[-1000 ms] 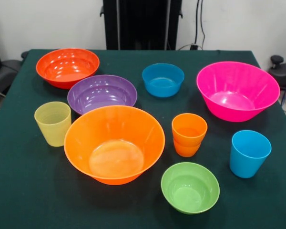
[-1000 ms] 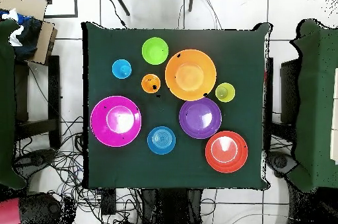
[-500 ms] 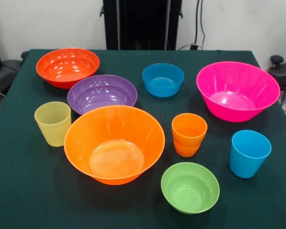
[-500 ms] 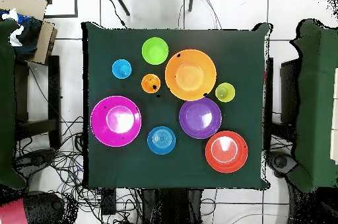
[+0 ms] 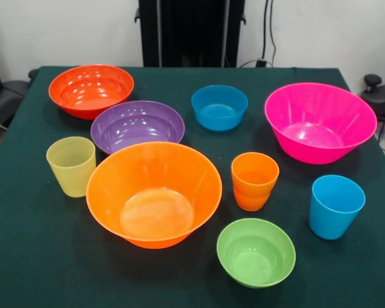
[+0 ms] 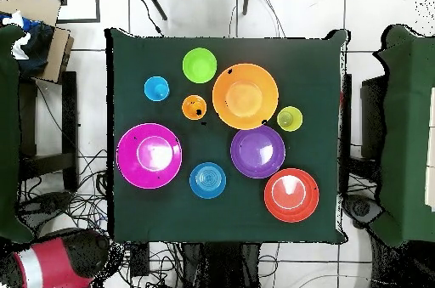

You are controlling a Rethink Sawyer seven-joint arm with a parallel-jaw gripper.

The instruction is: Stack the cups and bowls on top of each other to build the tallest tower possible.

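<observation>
All vessels stand apart and upright on the green table (image 5: 25,256). The large orange bowl (image 5: 154,192) is front centre and the hot pink bowl (image 5: 317,122) is at the right. The red-orange bowl (image 5: 91,90) and the purple bowl (image 5: 138,125) are back left. The blue bowl (image 5: 219,107) is at the back and the lime green bowl (image 5: 255,251) at the front. The ribbed yellow-green cup (image 5: 71,165) is at the left and the sky blue cup (image 5: 335,206) at the right. The orange cup (image 5: 255,181) looks like two nested cups. No separate yellow cup shows. No tower stands. The gripper is out of view.
In the overhead view a red, white and black part of the arm (image 6: 51,263) shows off the table's bottom left corner, over cables on the floor. Another green table (image 6: 408,132) stands at the right. The black pedestal (image 5: 191,32) is behind the table.
The red and black arm part at the overhead view's bottom left has come further into the picture, towards the table. The cups and bowls have not moved.
</observation>
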